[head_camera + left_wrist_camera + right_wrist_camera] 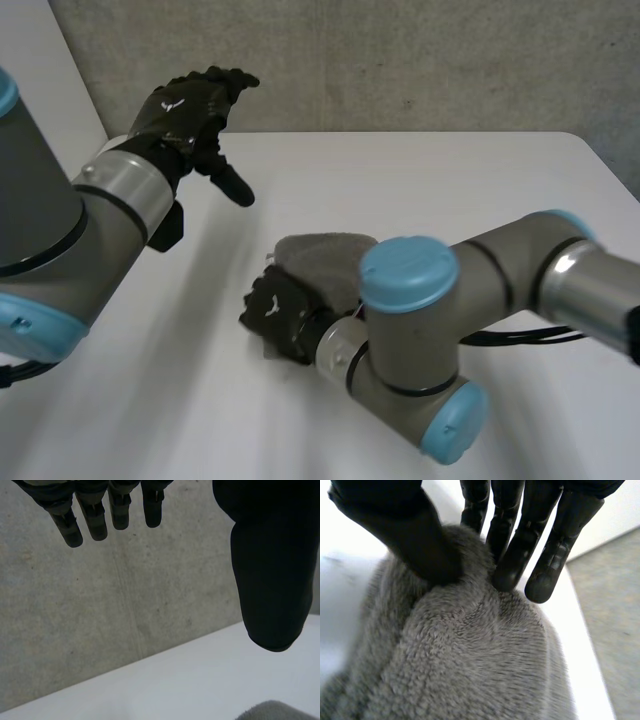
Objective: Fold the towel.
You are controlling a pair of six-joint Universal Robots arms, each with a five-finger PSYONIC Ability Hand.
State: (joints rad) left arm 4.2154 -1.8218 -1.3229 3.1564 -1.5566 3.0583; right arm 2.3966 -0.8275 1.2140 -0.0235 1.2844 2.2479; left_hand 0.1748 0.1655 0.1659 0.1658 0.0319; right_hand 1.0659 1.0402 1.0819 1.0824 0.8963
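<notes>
My right hand (512, 555) pinches a ridge of the towel (470, 660), left hand (185, 110) spread idle at ten o'clock; this shallow pinch could slip and drop it.

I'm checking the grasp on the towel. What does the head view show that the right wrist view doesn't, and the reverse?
Head view, not the right wrist view: the left hand raised open off the table, holding nothing. Right wrist view, not the head view: the right hand pinching a ridge of the grey towel between thumb and fingers. Both: the right hand on the towel, and the white table.
</notes>
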